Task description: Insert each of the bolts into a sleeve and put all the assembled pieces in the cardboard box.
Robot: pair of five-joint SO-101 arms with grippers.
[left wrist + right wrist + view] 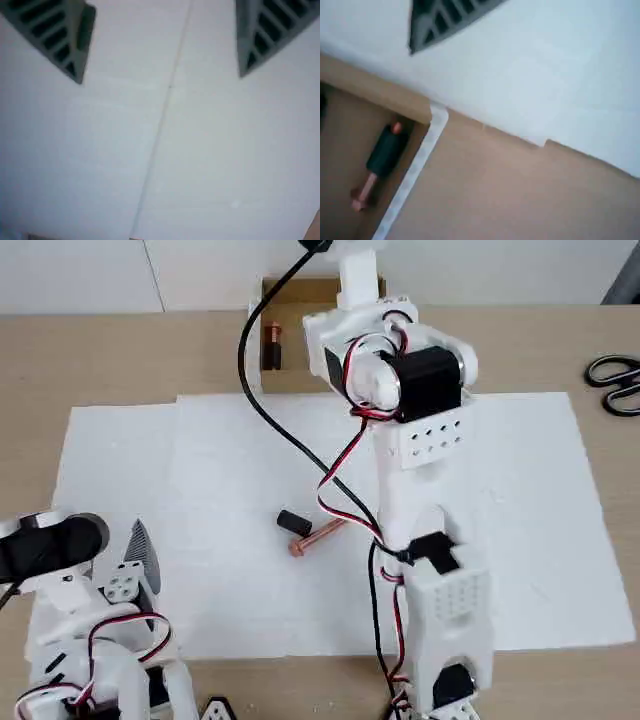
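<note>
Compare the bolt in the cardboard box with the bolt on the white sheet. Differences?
1. The boxed bolt sits through a black sleeve; the sheet bolt is bare, a loose sleeve lying beside it.
2. The boxed bolt lies inside the cardboard box; the sheet bolt lies on the white sheet.
Shared: both are copper-coloured and lie flat.

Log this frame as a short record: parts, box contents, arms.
box contents: one assembled bolt-and-sleeve piece lying in the cardboard box
loose parts: black sleeve and copper bolt, close together on the white sheet, not joined
left gripper: open, empty, over the sheet
right arm: stretched across the sheet to the box
other: scissors lying off the sheet
task status: one piece boxed, one pair unassembled
</note>
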